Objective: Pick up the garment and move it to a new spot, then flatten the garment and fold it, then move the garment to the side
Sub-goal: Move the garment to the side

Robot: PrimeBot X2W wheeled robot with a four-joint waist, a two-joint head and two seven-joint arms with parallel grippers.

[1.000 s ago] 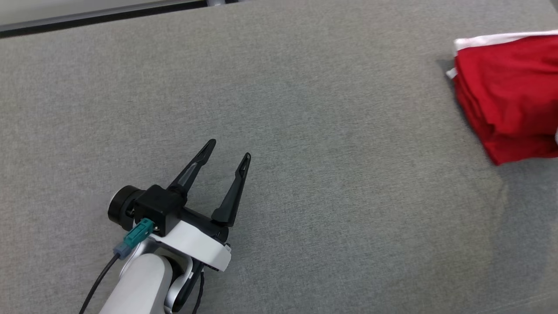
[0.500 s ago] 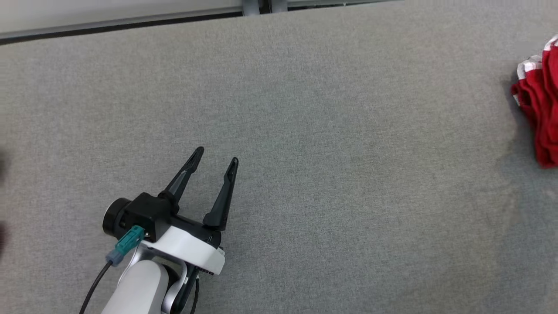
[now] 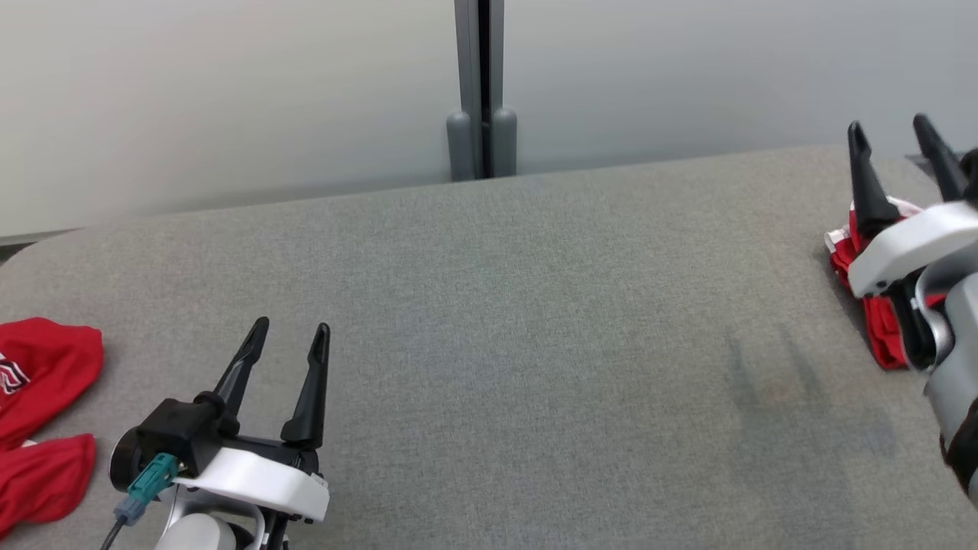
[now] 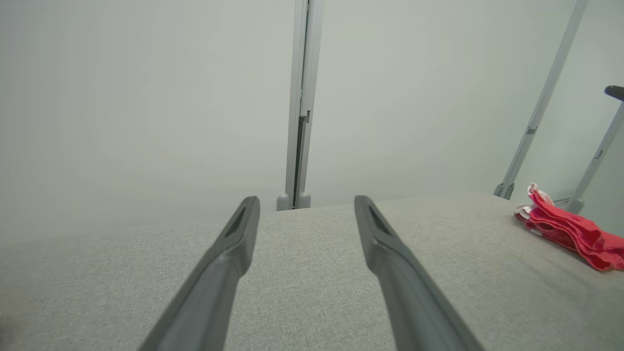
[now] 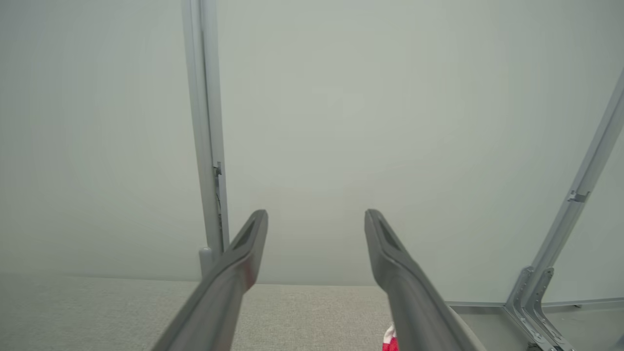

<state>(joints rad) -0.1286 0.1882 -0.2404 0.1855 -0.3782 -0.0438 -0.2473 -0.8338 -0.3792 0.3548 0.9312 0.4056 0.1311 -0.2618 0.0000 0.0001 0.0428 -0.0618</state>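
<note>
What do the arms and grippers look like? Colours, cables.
Left gripper: two long tapered dark fingers, black body, white wrist bracket, teal connector with a dark cable, pale forearm. Right gripper: same dark fingers, white bracket, pale grey forearm.

Heathered grey weave across the table (image 3: 535,344). Bright red with white trim on the garment (image 4: 575,234) at the right; the same red, with a scrap of white-and-dark print, on the cloth (image 3: 46,367) at the left. Black and white on the left gripper (image 3: 293,325) and right gripper (image 3: 888,122), with a teal plug (image 3: 153,475) behind the left. Pale grey-green wall (image 3: 229,92), darker grey post (image 3: 480,92).
</note>
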